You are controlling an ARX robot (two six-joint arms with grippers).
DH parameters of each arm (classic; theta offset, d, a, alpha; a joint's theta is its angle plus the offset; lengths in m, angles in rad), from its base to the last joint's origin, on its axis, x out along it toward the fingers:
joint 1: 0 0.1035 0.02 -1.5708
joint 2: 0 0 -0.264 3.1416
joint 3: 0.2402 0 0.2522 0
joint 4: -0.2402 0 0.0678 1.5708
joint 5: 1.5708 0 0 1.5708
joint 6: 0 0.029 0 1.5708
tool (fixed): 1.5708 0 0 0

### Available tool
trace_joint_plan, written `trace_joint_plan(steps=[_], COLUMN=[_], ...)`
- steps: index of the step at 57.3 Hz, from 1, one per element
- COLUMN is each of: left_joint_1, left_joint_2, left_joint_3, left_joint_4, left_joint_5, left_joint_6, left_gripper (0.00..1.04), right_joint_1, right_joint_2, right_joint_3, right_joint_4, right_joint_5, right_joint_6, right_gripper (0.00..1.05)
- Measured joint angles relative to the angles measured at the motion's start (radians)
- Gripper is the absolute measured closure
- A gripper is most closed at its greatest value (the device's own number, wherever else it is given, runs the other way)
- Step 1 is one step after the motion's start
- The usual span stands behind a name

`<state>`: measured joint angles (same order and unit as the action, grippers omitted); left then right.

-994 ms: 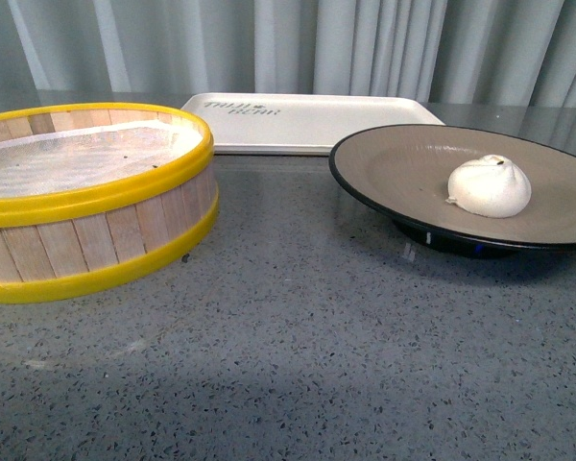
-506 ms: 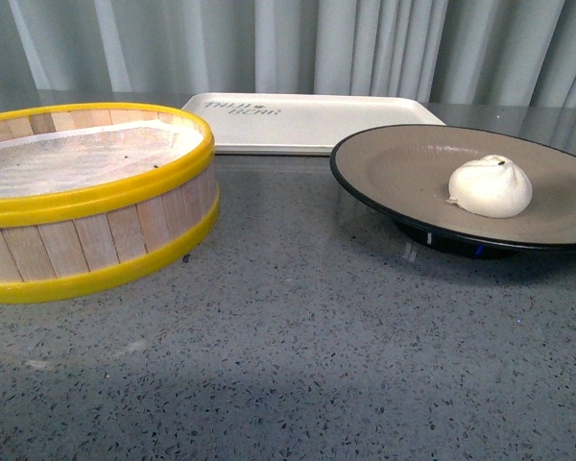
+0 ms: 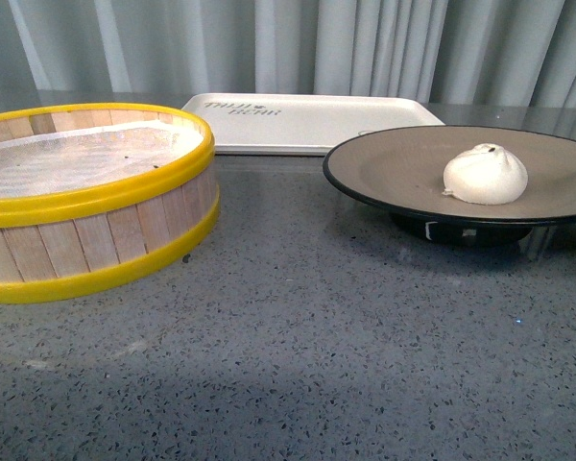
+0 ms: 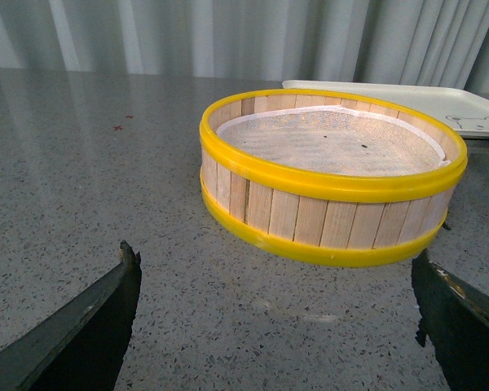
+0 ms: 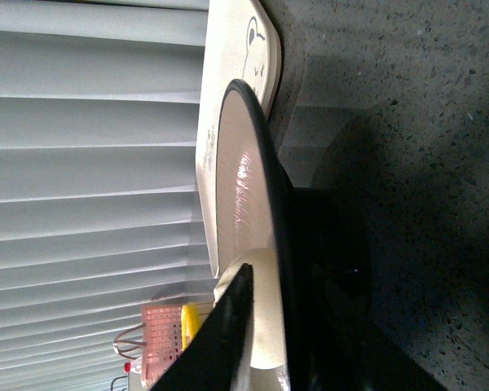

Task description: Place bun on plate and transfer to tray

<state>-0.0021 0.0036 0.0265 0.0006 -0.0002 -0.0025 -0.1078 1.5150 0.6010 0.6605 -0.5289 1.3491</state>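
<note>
1. The bun (image 3: 486, 175) sits pleats-up on the plate (image 3: 384, 165), a little toward 3 o'clock of the plate's centre, so the first half of the job looks done.
2. In the front view the plate stands on the speckled grey table (image 3: 298, 365). Whether its dark foot touches the surface or hangs just off it cannot be told.
3. The right gripper (image 5: 265, 293) meets the plate at its 3 o'clock rim. In the right wrist view one dark finger (image 5: 228, 326) lies across the plate's upper face with dark bulk beneath the rim, so it appears clamped on the plate. Only a dark tip shows at the front view's edge.
4. The tray (image 3: 307, 123) lies at 11 o'clock from the plate, just beyond it. The plate's far rim hides the tray's near corner, and contact cannot be judged.
5. The yellow-rimmed steamer basket (image 3: 96, 197) stands at 9 o'clock, well apart from the plate, holding only its white liner.
6. The left gripper (image 4: 274, 259) hovers before the basket with fingers wide apart and nothing between them.
7. The step in hand appears to be the transfer. The next move likely calls for a level carry toward 11 o'clock, with the foot raised over the tray's lip so the bun does not roll.
</note>
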Motion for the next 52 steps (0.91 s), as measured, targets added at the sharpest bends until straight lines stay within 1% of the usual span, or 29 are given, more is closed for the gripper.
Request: trace_joint_plan(steps=[3, 6, 17, 23, 29, 33, 40, 43, 52], left_joint_1=[0.0, 0.0, 0.0, 0.0, 0.0, 0.0, 0.0, 0.0, 0.0], left_joint_2=[0.0, 0.0, 0.0, 0.0, 0.0, 0.0, 0.0, 0.0, 0.0], left_joint_3=[0.0, 0.0, 0.0, 0.0, 0.0, 0.0, 0.0, 0.0, 0.0], left_joint_4=[0.0, 0.0, 0.0, 0.0, 0.0, 0.0, 0.0, 0.0, 0.0], left_joint_5=[0.0, 0.0, 0.0, 0.0, 0.0, 0.0, 0.0, 0.0, 0.0], left_joint_6=[0.0, 0.0, 0.0, 0.0, 0.0, 0.0, 0.0, 0.0, 0.0], left_gripper=[0.07, 0.07, 0.07, 0.07, 0.07, 0.07, 0.07, 0.07, 0.07], right_joint_1=[-0.001, -0.001, -0.004, 0.001, -0.004, -0.014, -0.034, -0.034, -0.019], right_joint_2=[-0.006, -0.012, -0.045, -0.087, -0.097, -0.066, 0.056, 0.128, 0.276], right_joint_3=[-0.002, -0.006, -0.018, -0.019, 0.007, 0.076, 0.286, 0.393, 0.602], right_joint_4=[-0.004, -0.009, -0.027, -0.061, -0.097, -0.12, -0.175, -0.206, -0.289], right_joint_5=[0.004, 0.006, 0.025, 0.052, 0.047, 0.04, 0.03, 0.029, 0.038], right_joint_6=[-0.011, -0.018, -0.026, -0.062, -0.099, -0.122, -0.137, -0.138, -0.138], right_gripper=[0.99, 1.02, 1.02, 1.02, 1.02, 1.02, 1.02, 1.02, 1.02])
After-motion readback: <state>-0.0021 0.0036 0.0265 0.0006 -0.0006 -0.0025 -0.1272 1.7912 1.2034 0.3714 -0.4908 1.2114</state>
